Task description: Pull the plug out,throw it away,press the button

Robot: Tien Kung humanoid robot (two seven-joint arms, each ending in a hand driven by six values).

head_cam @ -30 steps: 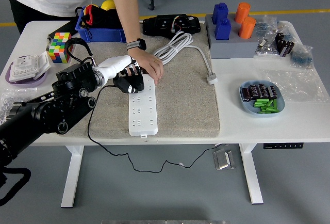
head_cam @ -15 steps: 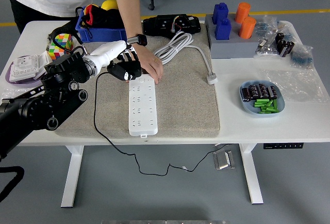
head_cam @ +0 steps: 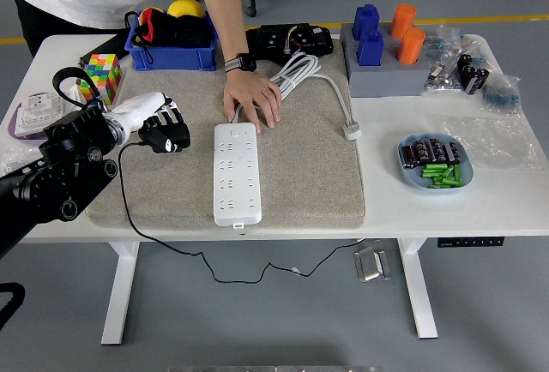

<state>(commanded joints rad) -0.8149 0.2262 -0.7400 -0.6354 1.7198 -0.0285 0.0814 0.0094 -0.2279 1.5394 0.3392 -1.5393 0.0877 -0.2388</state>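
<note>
A white power strip point(head_cam: 237, 174) lies lengthwise on the beige mat point(head_cam: 300, 175), with no plug in its sockets. My left hand point(head_cam: 163, 132) hovers over the mat's left part, well left of the strip, shut on a black plug point(head_cam: 167, 141). The plug's black cord point(head_cam: 137, 218) hangs over the table's front edge and loops below. A person's hand point(head_cam: 251, 98) rests flat at the strip's far end, holding it down. My right arm is out of view.
A white cable bundle point(head_cam: 296, 76) lies at the mat's back. A Rubik's cube point(head_cam: 101, 76), a blue bin point(head_cam: 171, 46) and a black box point(head_cam: 287, 39) sit along the far side. A grey block with blue and orange cylinders point(head_cam: 386, 55) and a blue dish point(head_cam: 433, 166) stand right.
My left hand has pulled the black plug off the strip's far end and carried it left across the mat. The person's hand shifted slightly, still on the strip's end.
</note>
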